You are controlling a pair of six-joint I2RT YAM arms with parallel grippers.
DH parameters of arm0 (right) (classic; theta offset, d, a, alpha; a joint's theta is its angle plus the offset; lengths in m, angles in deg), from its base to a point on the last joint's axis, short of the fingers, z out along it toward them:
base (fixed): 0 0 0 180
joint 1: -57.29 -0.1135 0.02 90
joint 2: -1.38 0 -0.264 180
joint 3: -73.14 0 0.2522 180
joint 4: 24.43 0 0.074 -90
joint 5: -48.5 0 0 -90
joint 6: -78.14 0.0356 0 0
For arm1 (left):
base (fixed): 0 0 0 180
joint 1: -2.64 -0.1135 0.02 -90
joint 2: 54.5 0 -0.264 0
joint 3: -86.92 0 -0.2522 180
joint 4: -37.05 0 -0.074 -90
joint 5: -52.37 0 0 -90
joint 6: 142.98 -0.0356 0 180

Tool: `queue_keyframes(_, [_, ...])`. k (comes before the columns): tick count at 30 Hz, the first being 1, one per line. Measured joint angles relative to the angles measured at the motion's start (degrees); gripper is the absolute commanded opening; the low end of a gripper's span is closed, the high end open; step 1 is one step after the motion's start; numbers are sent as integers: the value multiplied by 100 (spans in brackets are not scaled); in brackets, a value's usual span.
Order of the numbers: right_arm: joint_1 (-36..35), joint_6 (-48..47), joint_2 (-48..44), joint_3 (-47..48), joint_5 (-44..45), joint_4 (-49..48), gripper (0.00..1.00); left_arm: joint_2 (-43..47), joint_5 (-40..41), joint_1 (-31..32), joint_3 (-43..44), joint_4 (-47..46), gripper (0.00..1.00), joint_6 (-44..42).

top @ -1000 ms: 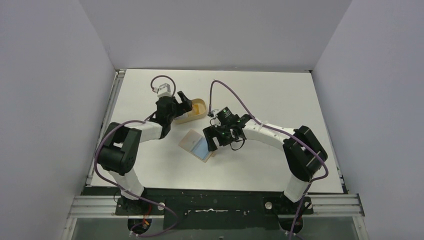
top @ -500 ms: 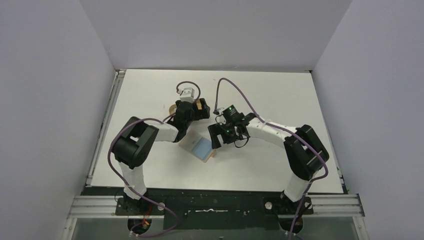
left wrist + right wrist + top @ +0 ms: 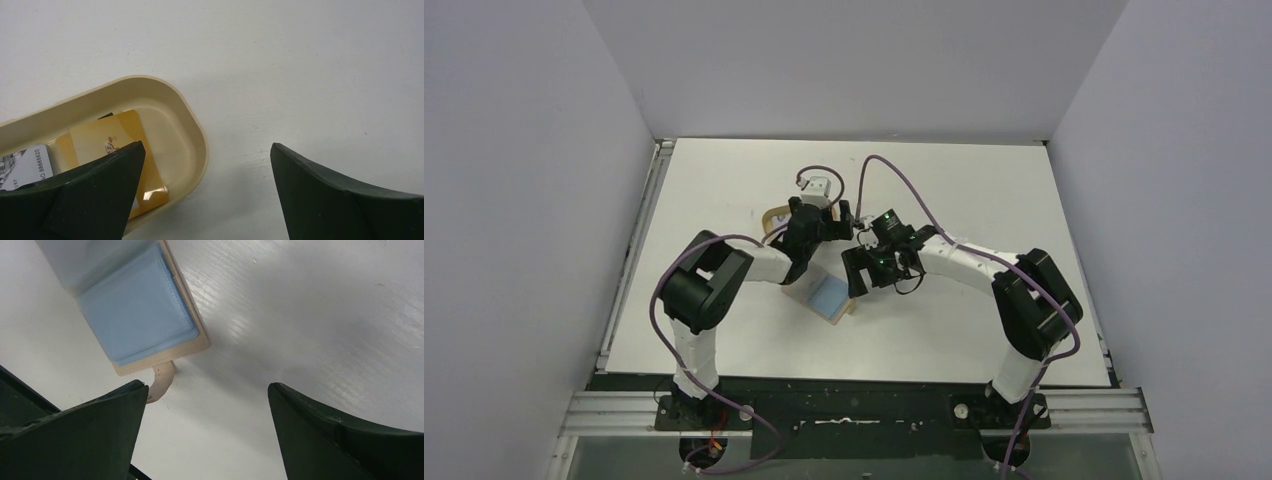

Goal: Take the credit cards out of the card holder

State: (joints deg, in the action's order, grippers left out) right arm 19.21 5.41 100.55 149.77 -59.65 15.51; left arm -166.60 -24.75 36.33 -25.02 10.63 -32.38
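- Left gripper: jaws spread wide, nothing held between them, poised above the white table.
- Beneath the left-hand finger in the left wrist view: the rounded end of the cream tray, reaching partway into the gap between the jaws.
- Inside the tray, partly hidden by that finger: a yellow card and, at the frame's edge, a white card with printed digits.
- Under the opposite finger and most of the gap: bare table only.
- Right gripper: jaws likewise wide apart and holding nothing, bare table between them.
- Card holder: lying open and flat on the table, beyond the right gripper's fingertips and off to the left-hand finger's side, outside the gap.
- Light blue panel: the holder's stitched pocket, on the half nearer the jaws.
- Snap tab: curling from the holder's near edge towards the tip of the left-hand finger; whether touching, impossible to tell.
- Seen from above: left gripper and right gripper close together, the holder just beside the right jaws and nearer the arm bases than the left jaws, the tray mostly hidden behind the left wrist.
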Motion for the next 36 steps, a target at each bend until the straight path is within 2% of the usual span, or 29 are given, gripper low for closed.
queue_keyframes(36, [173,2,0,-192,-236,-83,97,-2,192,122,-79,-343,97,-282])
